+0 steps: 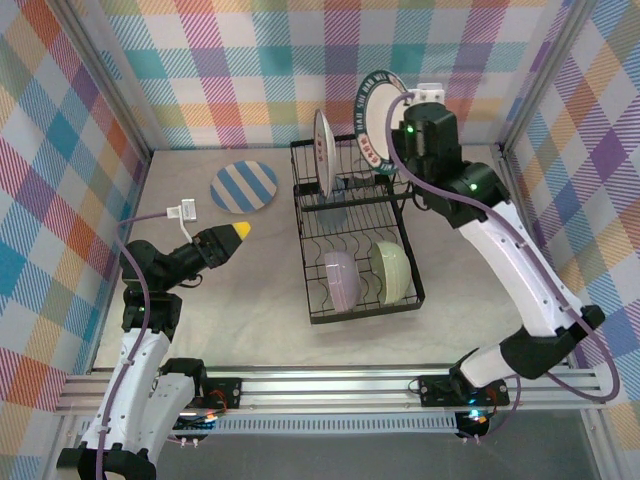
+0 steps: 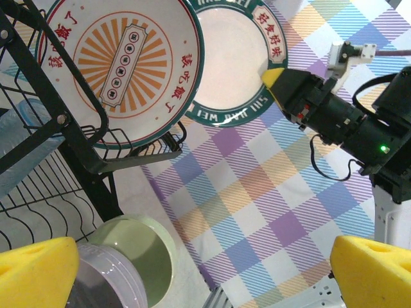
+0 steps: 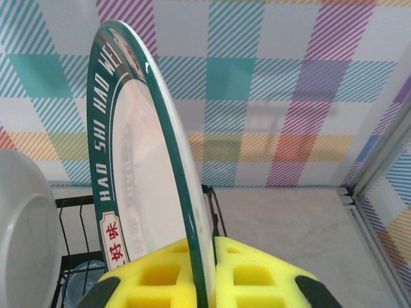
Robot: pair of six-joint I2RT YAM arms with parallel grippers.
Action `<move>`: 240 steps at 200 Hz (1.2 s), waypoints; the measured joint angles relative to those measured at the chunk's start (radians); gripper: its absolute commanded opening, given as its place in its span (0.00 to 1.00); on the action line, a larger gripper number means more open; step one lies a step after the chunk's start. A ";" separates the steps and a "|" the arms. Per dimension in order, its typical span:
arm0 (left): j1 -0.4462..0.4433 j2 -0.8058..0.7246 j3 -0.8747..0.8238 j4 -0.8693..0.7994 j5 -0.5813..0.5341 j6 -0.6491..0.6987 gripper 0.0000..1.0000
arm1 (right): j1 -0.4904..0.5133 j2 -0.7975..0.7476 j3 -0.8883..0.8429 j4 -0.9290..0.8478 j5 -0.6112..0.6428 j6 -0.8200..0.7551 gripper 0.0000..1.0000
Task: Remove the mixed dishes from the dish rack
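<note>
My right gripper (image 3: 209,269) is shut on the right-hand rim of a white plate with a dark green lettered rim (image 3: 141,167). It holds that plate upright at the back right corner of the black dish rack (image 1: 355,240). The orange sunburst plate (image 1: 322,152) stands on edge in the rack's back part. A lavender bowl (image 1: 340,278) and a pale green bowl (image 1: 390,270) lean in the front tray. A bluish glass tumbler (image 3: 80,282) sits low in the rack. The blue-and-white striped plate (image 1: 244,187) lies flat on the table to the left. My left gripper (image 1: 232,235) is open left of the rack, holding nothing.
Checked fabric walls close in the back and both sides, and the right wall runs close beside the right arm (image 1: 510,260). An aluminium rail (image 1: 330,385) crosses the near edge. Bare grey table (image 1: 250,300) lies between the left arm and the rack.
</note>
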 measured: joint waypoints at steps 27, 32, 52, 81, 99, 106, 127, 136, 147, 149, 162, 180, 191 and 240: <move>0.000 0.000 0.000 -0.012 0.000 0.006 1.00 | -0.019 -0.104 -0.086 -0.005 -0.049 0.031 0.00; 0.000 0.000 0.000 -0.015 0.000 0.006 1.00 | -0.024 -0.123 -0.100 -0.010 -0.063 0.039 0.00; -0.004 0.000 0.000 -0.019 0.001 0.010 1.00 | -0.045 -0.198 -0.148 -0.036 -0.124 0.074 0.00; -0.013 0.000 0.009 -0.045 0.003 0.030 1.00 | -0.059 -0.312 -0.235 -0.066 -0.210 0.127 0.00; -0.022 0.002 0.018 -0.068 0.004 0.048 1.00 | -0.059 -0.385 -0.295 -0.095 -0.269 0.160 0.00; -0.029 0.005 0.025 -0.080 0.004 0.060 1.00 | -0.059 -0.411 -0.314 -0.109 -0.292 0.172 0.00; -0.068 0.009 0.044 -0.130 0.003 0.093 1.00 | -0.063 -0.475 -0.354 -0.154 -0.367 0.204 0.00; -0.089 0.012 0.054 -0.156 0.003 0.113 1.00 | -0.065 -0.494 -0.362 -0.175 -0.404 0.217 0.00; -0.119 0.021 0.073 -0.196 -0.002 0.138 1.00 | -0.066 -0.512 -0.372 -0.192 -0.446 0.230 0.00; -0.126 0.023 0.077 -0.204 -0.003 0.142 1.00 | -0.066 -0.515 -0.375 -0.195 -0.454 0.232 0.00; -0.166 0.042 0.098 -0.234 -0.010 0.164 1.00 | -0.066 -0.534 -0.399 -0.203 -0.509 0.249 0.00; -0.224 0.066 0.107 -0.257 -0.029 0.181 1.00 | -0.066 -0.548 -0.433 -0.220 -0.590 0.266 0.00; -0.260 0.078 0.107 -0.269 -0.045 0.190 1.00 | -0.066 -0.549 -0.452 -0.228 -0.636 0.277 0.00; -0.403 0.137 0.138 -0.348 -0.152 0.252 0.99 | -0.072 -0.563 -0.558 -0.230 -0.805 0.327 0.00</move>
